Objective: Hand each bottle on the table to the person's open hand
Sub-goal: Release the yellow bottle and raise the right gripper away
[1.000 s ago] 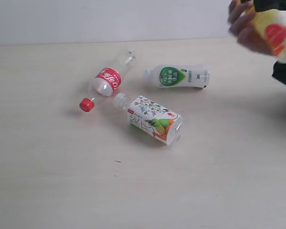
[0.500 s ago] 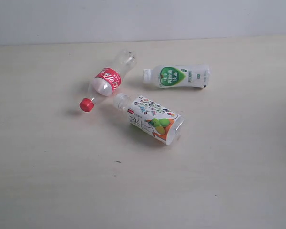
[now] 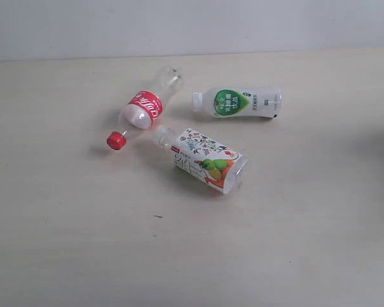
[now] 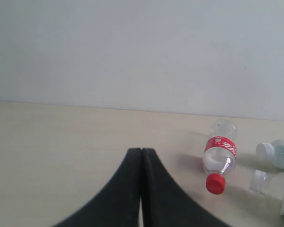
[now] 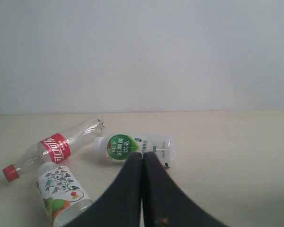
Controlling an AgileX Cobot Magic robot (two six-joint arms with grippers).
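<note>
Three bottles lie on the pale table. A clear bottle with red label and cap is at the middle left. Right of it lies a white green-labelled bottle, and nearer the front a white bottle with a colourful illustrated label. Neither gripper shows in the exterior view. My left gripper is shut and empty, off to the side of the red-capped bottle. My right gripper is shut and empty, its tips in front of the green-labelled bottle. The person's hand is out of view.
A plain grey-white wall runs behind the table's far edge. A tiny dark speck marks the tabletop in front of the bottles.
A second ago a person's hand held a yellow bottle at the upper right beside a dark arm; both have left the exterior view. The three bottles on the table have not moved.
</note>
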